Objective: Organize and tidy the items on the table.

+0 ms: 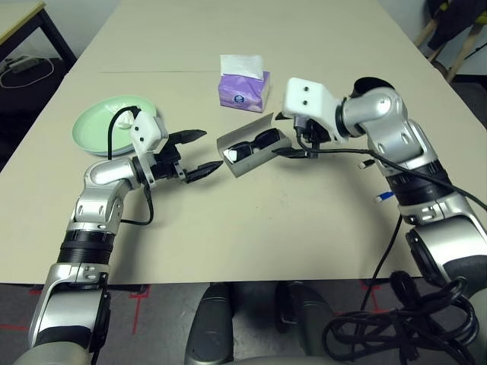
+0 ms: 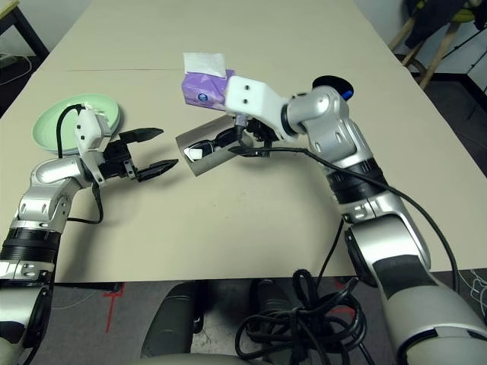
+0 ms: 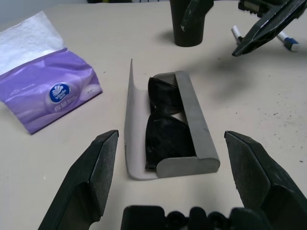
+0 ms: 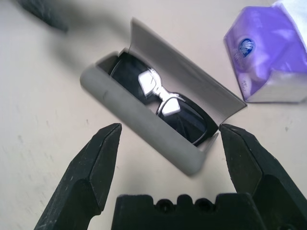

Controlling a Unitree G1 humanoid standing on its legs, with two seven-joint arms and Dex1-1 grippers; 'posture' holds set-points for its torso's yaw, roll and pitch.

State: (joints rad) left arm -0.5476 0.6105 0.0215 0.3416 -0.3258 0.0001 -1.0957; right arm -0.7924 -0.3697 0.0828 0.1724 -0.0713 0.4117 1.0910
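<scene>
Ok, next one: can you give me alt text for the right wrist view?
An open grey glasses case lies on the beige table with black sunglasses inside, its lid standing up behind them. The right gripper is above it, jaws spread wide on either side, and a purple tissue pack sits beyond the case.

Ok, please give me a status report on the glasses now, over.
Left gripper open, empty, beside the case. Right gripper open, empty, over it. Sunglasses lying inside the grey case, lid open. Tissue pack just behind, nothing blocking.
</scene>
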